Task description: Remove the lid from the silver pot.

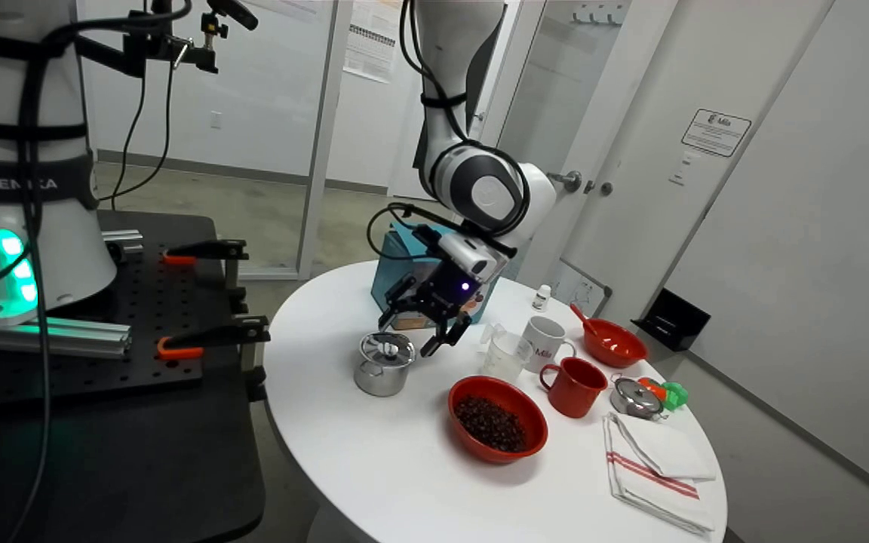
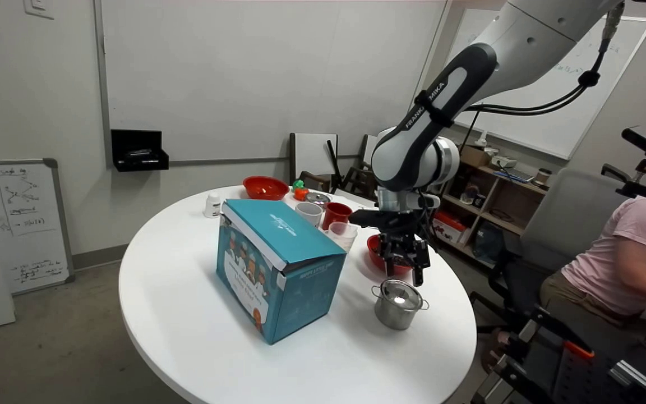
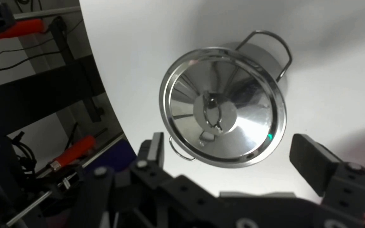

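Since the lid (image 3: 223,107) sits on the silver pot (image 1: 380,381), left of the near red bowl (image 1: 535,422) in an exterior view, the step in hand seems to be a grip on the lid's wire loop (image 3: 205,110), not yet made; the jaws of the gripper (image 1: 406,338) stand wide apart, holding nothing; best centre the loop between them, lower, close across it, lift straight up; counted: two red bowls (image 1: 619,348), one red mug (image 1: 574,392), one white mug (image 1: 544,337), one clear cup (image 1: 506,358), one teal box (image 2: 284,235), one white bottle (image 2: 212,206), one more steel vessel (image 1: 634,398) at right.
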Robot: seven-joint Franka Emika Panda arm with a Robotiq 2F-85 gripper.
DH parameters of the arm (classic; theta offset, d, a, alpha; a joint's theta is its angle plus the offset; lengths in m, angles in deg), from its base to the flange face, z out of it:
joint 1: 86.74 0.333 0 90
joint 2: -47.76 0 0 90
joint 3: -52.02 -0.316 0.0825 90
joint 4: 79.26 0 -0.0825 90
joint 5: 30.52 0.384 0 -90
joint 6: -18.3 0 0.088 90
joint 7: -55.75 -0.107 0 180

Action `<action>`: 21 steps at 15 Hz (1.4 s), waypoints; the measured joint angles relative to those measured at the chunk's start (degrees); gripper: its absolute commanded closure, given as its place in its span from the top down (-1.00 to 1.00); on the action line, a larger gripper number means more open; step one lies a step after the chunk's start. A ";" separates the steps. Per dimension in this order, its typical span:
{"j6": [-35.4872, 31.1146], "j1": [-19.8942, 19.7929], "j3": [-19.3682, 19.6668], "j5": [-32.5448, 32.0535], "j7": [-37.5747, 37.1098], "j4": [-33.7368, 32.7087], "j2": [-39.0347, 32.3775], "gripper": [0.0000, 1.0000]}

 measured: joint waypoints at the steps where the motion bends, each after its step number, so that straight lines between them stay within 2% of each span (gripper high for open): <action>1: -0.03 0.08 0.12 0.00 -0.09 0.24 0.67 1.00; 7: 0.06 0.26 -0.36 -0.06 1.00 3.25 6.05 1.00; 13: 0.95 0.39 -1.55 -0.77 4.81 6.45 8.00 1.00; 18: 0.88 0.93 -1.39 -2.82 4.38 9.71 10.20 1.00; 21: -0.86 1.55 -0.85 -3.50 1.27 10.57 10.28 1.00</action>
